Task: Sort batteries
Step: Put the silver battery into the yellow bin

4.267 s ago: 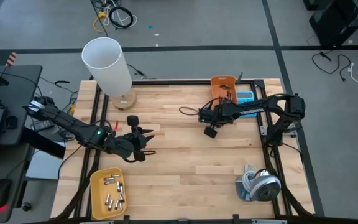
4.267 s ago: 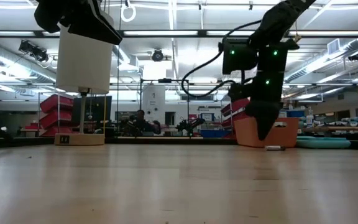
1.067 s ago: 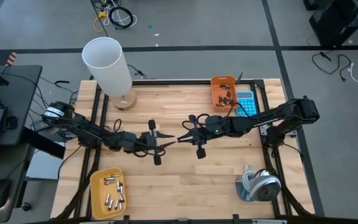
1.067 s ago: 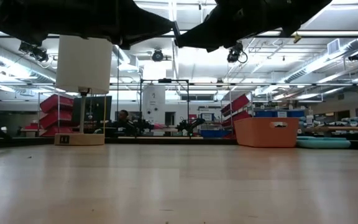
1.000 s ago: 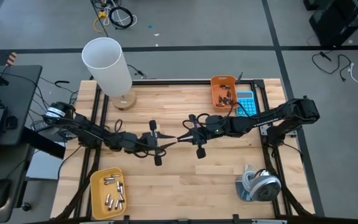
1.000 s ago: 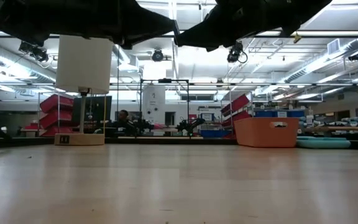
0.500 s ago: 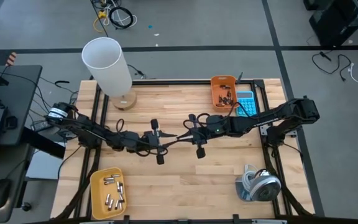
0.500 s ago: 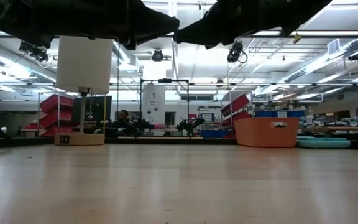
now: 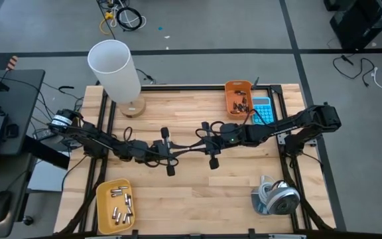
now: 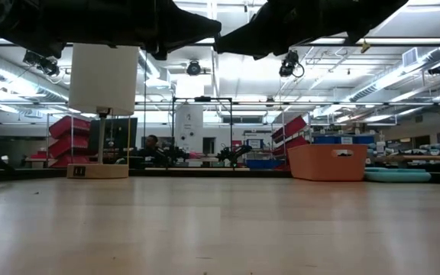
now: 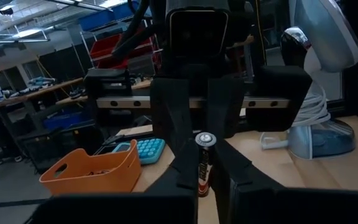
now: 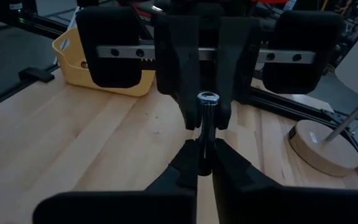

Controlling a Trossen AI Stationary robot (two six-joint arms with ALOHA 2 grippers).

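Both grippers, left [image 9: 180,151] and right [image 9: 192,147], pinch the same battery [image 11: 204,163] mid-table, tip to tip, above the wood.

Overhead camera straight down, low camera level across table [image 10: 220,229], wrist cameras facing each other closely

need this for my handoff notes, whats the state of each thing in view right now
left gripper: shut on the dark cylindrical battery, above the table middle
right gripper: shut on the same battery
dark cylindrical battery: gripped by both grippers, off the table
yellow plastic tray: holds silvery cells
orange plastic bin: holds dark cells
white lamp: upright
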